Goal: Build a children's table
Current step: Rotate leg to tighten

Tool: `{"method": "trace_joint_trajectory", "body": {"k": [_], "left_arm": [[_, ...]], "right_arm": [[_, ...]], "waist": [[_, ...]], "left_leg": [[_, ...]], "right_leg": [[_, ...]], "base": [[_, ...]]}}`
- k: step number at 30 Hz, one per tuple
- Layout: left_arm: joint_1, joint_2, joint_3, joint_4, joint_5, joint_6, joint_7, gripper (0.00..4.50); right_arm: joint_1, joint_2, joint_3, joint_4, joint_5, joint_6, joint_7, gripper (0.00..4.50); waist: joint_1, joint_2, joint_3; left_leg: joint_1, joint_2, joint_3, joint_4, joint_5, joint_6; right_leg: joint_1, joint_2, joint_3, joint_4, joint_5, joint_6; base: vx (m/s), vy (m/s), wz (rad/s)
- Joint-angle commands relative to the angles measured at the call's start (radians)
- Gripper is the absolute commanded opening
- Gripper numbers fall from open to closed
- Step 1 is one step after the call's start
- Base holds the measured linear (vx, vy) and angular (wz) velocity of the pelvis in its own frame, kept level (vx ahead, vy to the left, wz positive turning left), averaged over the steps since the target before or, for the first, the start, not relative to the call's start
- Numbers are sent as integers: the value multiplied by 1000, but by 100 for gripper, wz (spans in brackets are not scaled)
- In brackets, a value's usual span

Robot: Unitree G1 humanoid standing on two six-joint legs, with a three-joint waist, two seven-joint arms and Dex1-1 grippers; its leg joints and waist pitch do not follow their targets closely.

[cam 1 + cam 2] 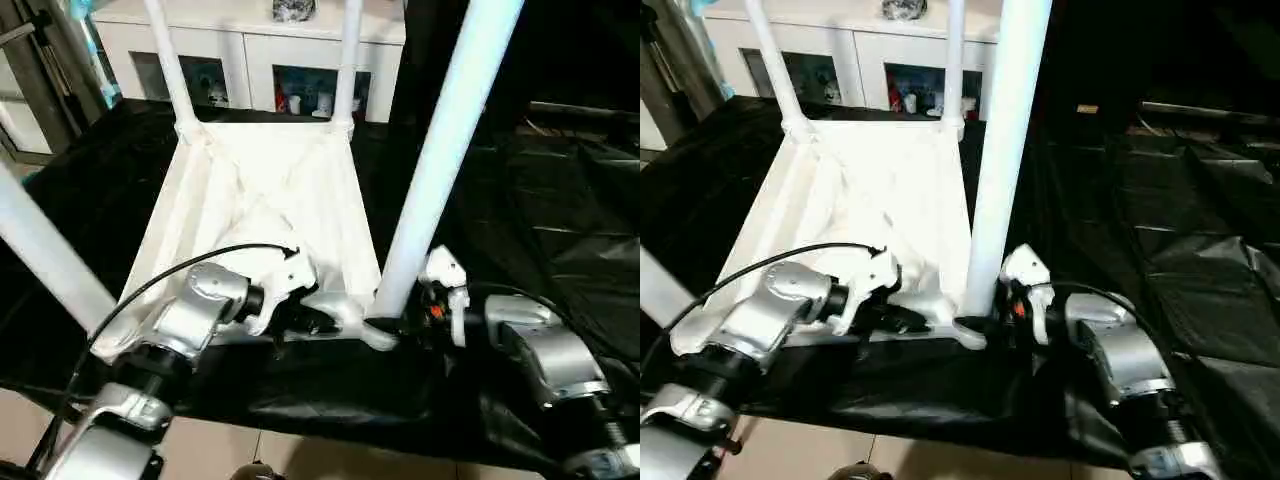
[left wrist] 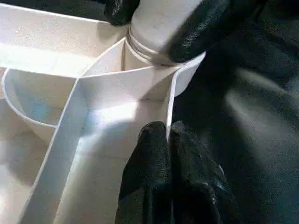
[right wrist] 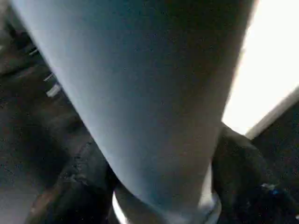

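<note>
The children's table lies upside down on black sheeting, its white ribbed top (image 1: 250,190) facing up. Legs stand in the far-left (image 1: 168,70), far-right (image 1: 347,60), near-left (image 1: 45,250) and near-right (image 1: 440,150) corners. My left gripper (image 2: 168,140) is shut on the thin rim wall of the top, just beside the near-right corner socket (image 2: 154,56). My right gripper (image 1: 405,318) is at the base of the near-right leg. In the left wrist view its black fingers (image 2: 201,28) press on both sides of that leg just above the socket.
Black sheeting (image 1: 540,200) covers the work surface and hangs over the near edge above a tiled floor (image 1: 300,455). A white glass-door cabinet (image 1: 250,50) stands right behind the table's far end. A black cable (image 1: 170,275) arcs over my left forearm.
</note>
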Motion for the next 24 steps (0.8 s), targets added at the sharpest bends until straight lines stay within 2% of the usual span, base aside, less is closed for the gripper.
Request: {"method": "trace_joint_trajectory", "body": {"k": [1,3,5,7,8,10,12,13,16,18,22,24], "left_arm": [[-77,-97,19,29,10,-3,186,0],[-106,-131,38,71,21,8,280,0],[-124,-156,54,95,24,20,347,0],[-135,-183,69,108,22,30,402,0],[-138,-194,70,110,23,32,417,0],[-141,-207,69,114,24,31,433,0],[-140,-222,62,126,28,5,421,0],[-136,-220,57,123,26,-3,403,0],[-129,-211,47,114,22,-13,367,0],[-118,-195,34,97,15,-20,318,0],[-105,-176,19,76,5,-33,269,0],[-77,-138,-7,30,-13,-28,180,0]], "right_arm": [[3,103,101,55,-49,3,-103,250],[-9,159,71,105,-77,4,-252,243],[-22,204,42,146,-98,11,-378,231],[-39,241,16,186,-109,17,-479,218],[-50,249,15,204,-114,11,-502,218],[-67,259,13,231,-120,-6,-526,218],[-92,281,-5,255,-90,-58,-454,218],[-91,282,-8,246,-78,-46,-433,262],[-87,274,4,227,-74,-45,-396,280],[-76,252,30,199,-71,-58,-333,320],[-61,223,56,165,-60,-61,-262,320],[-35,156,104,112,-42,-85,-122,320]], "waist": [[-10,-8,-47],[-19,-6,-46],[-28,-6,-48],[-35,-3,-49],[-35,-5,-50],[-37,-3,-51],[-38,-2,-53],[-36,0,-56],[-35,-2,-56],[-34,-4,-56],[-33,-2,-53],[-31,-1,-53]], "left_leg": [[14,94,-55,-74,-276,-3],[17,92,-56,-75,-293,-17],[16,92,-61,-77,-308,-27],[14,92,-59,-77,-298,-20],[14,91,-57,-75,-295,-15],[13,92,-56,-75,-287,-13],[11,91,-52,-71,-271,-5],[9,91,-52,-70,-251,5],[4,90,-48,-67,-206,33],[5,90,-48,-67,-204,39],[7,94,-50,-70,-227,41],[9,95,-50,-70,-239,37]], "right_leg": [[26,-126,64,-100,-451,-128],[22,-126,63,-104,-477,-120],[26,-127,61,-104,-476,-118],[25,-127,66,-102,-432,-126],[26,-125,66,-101,-408,-131],[25,-125,67,-97,-376,-142],[29,-123,68,-91,-309,-159],[34,-122,68,-87,-273,-165],[38,-120,66,-80,-193,-184],[39,-122,65,-82,-214,-183],[37,-121,65,-86,-259,-175],[37,-121,65,-87,-274,-176]], "base": [[0,0,0],[0,0,0],[0,0,0],[0,0,0],[0,0,0],[0,0,0],[0,0,0],[0,0,0],[0,0,0],[0,0,0],[0,0,0],[0,0,0]]}}
